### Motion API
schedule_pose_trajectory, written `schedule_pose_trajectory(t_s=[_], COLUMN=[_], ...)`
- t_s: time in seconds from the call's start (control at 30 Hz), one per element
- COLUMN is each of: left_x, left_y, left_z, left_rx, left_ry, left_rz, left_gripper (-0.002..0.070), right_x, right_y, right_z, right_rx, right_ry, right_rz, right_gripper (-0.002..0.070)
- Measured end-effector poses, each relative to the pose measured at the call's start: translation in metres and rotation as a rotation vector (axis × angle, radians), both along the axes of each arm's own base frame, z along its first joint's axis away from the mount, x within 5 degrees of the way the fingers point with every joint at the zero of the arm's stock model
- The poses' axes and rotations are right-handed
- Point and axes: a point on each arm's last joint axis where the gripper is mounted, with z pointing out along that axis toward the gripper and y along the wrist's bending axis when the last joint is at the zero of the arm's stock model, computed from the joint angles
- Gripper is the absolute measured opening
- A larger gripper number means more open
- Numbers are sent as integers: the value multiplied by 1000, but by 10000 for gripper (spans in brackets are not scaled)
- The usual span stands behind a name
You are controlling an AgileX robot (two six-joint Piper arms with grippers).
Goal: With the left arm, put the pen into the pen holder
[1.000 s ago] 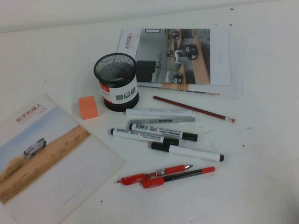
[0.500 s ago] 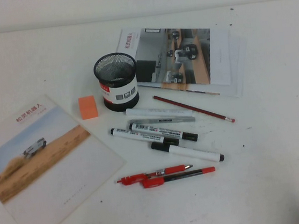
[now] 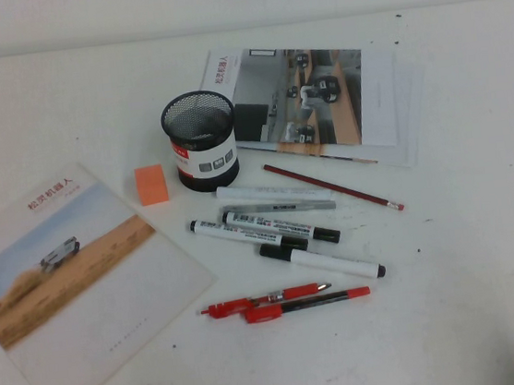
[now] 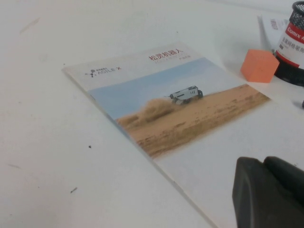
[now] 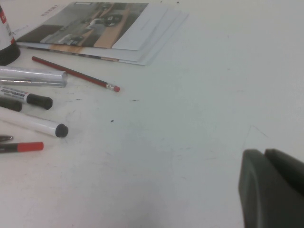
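The pen [image 3: 264, 298], all red with a silvery middle and a metal tip, lies flat on the white table near the front, just behind a red-capped black-barrel pen [image 3: 307, 303]. Its tip just shows in the right wrist view [image 5: 4, 138]. The black mesh pen holder [image 3: 201, 141] stands upright behind the pens and is partly in the left wrist view [image 4: 292, 45]. Neither arm shows in the high view. My left gripper [image 4: 263, 161] hovers in front of a brochure, its fingers together and empty. My right gripper [image 5: 263, 153] is over bare table, its fingers together and empty.
An orange eraser [image 3: 151, 184] sits left of the holder. A desert-photo brochure [image 3: 72, 279] lies at the front left. A booklet stack [image 3: 312, 103] lies behind. A red pencil [image 3: 331, 186], a clear tube [image 3: 271, 195] and white markers [image 3: 280, 232] lie between holder and pens.
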Motion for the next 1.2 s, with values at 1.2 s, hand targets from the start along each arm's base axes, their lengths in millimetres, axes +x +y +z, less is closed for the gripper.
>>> schedule_pose_trajectory(t_s=[1.2], left_x=[5], left_y=[-3], left_z=[37], left_rx=[-321], left_ry=[-165], left_rz=[17], left_gripper=[-1], right_x=[0], right_y=[0], right_z=[0], right_rx=[0], right_ry=[0], right_rz=[0], right_gripper=[-22])
